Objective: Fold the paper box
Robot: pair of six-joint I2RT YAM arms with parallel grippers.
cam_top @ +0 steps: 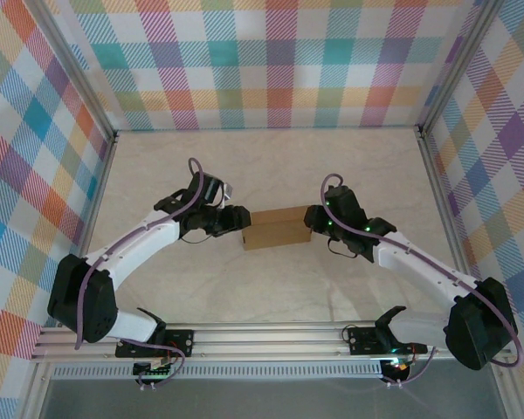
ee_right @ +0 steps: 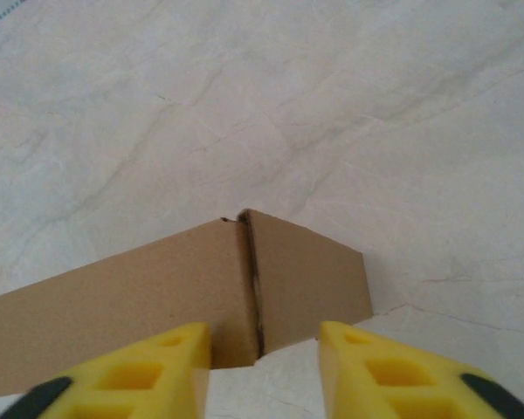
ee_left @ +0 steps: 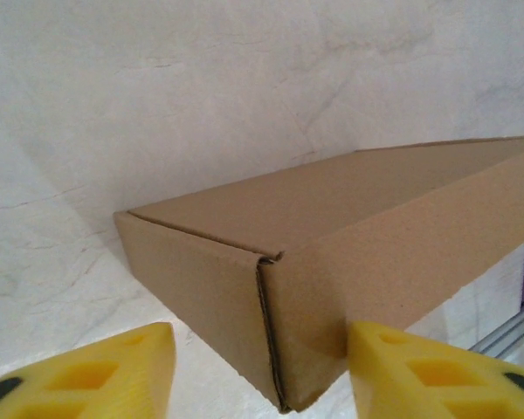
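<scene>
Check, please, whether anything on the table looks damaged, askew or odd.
Only small things: the paper box has a slightly gaping corner seam in both wrist views, frayed at its top in the right one. Otherwise it looks closed.

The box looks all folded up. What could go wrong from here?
The left tool sits open around one corner of the paper box; closing there might crush it, and the corner seam shows a small gap that could spring open. The right tool straddles the other end; an uneven push could slide or twist the box on the table.
</scene>
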